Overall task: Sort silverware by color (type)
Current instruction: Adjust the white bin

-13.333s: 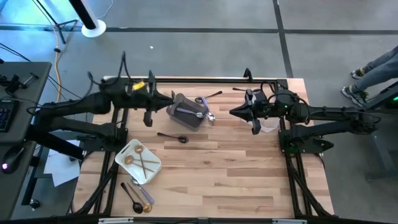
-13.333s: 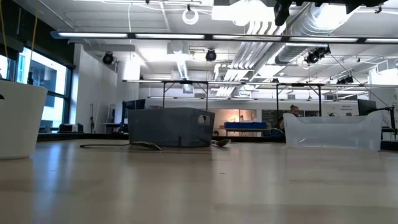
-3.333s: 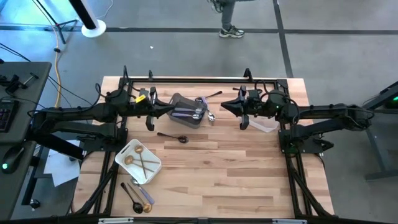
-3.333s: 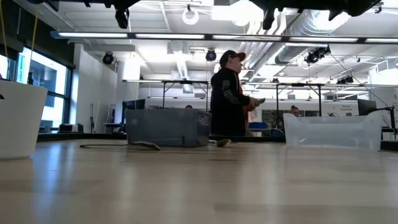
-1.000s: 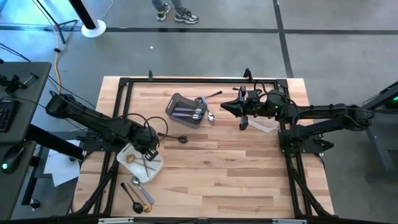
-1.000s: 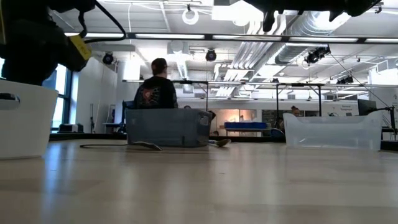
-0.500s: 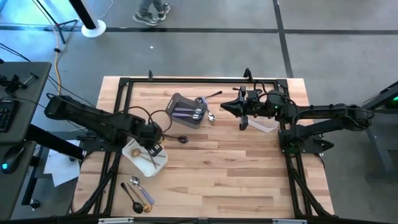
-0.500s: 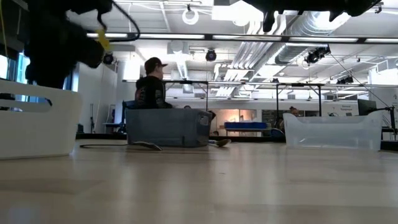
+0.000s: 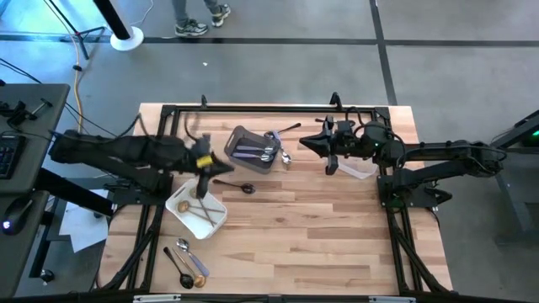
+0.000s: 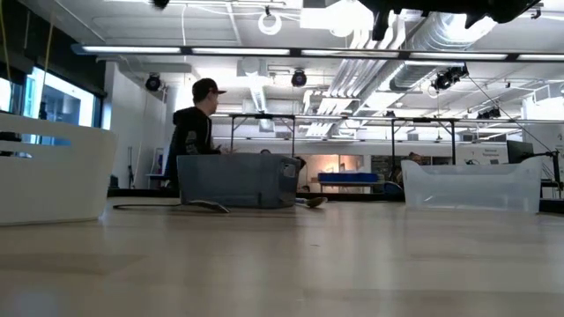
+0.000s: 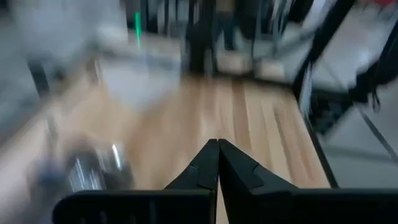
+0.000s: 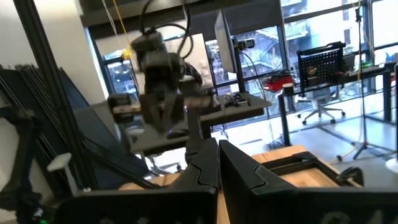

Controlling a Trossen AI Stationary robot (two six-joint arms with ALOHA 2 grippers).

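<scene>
Gold pieces of silverware (image 9: 199, 210) lie in the white tray (image 9: 180, 202) at the table's left. Silver and lilac-handled pieces (image 9: 255, 152) lie in the grey bin (image 9: 238, 138) at the far middle. A black spoon (image 9: 236, 186) lies on the wood between them, a black fork (image 9: 288, 129) beyond the bin, and a few more pieces (image 9: 187, 263) at the near left corner. My left gripper (image 9: 216, 162) (image 11: 217, 148) hangs shut and empty above the table between tray and bin. My right gripper (image 9: 302, 145) (image 12: 217, 147) hangs shut and empty right of the bin.
A clear tub (image 9: 360, 168) (image 10: 471, 185) stands under my right arm at the far right. A silver spoon (image 9: 286, 157) lies against the bin's right side. Black frame rails run along the table's edges. A person walks on the floor beyond the far edge.
My left gripper has risen from the white tray and gone toward the far edge and the grey bin, levelling out and rolling as it went, shut throughout. The tray has slid a little toward the table's right and turned. My right arm has kept still.
</scene>
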